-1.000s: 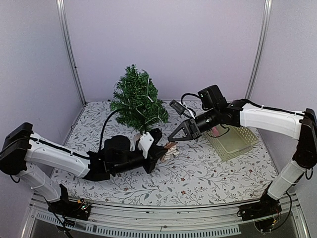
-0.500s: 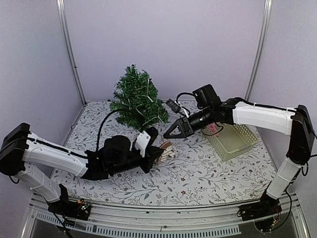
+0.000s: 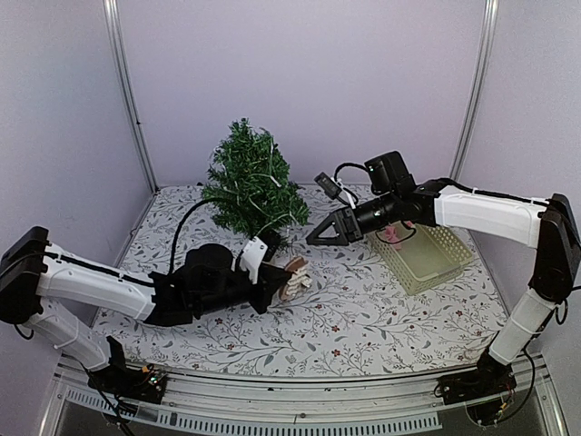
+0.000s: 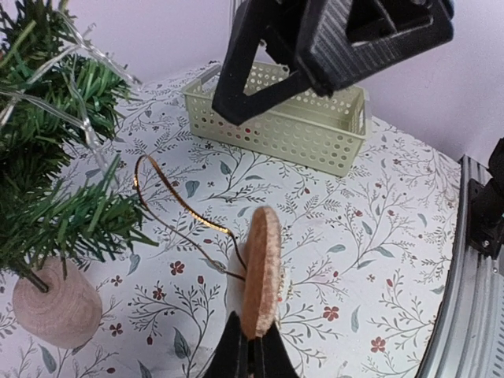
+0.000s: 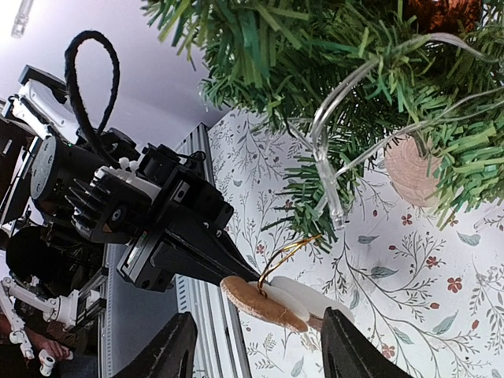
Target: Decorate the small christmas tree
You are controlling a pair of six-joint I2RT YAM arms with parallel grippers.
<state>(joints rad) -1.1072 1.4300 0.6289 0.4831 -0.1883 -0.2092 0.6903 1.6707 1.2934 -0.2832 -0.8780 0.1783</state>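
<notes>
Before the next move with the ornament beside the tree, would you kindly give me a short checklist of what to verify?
1. Left gripper shut on the ornament, which is held edge-up: ok.
2. Gold loop stands open above the ornament, on the tree's side: ok.
3. Loop free of the light string and the branch tips: cannot tell; in the right wrist view they overlap.
4. Right gripper open, with a finger on each side of the ornament in its own view: ok.
5. Small christmas tree upright on its base: ok.
6. Room between the right gripper's fingers and the left gripper's tips: cannot tell.
</notes>
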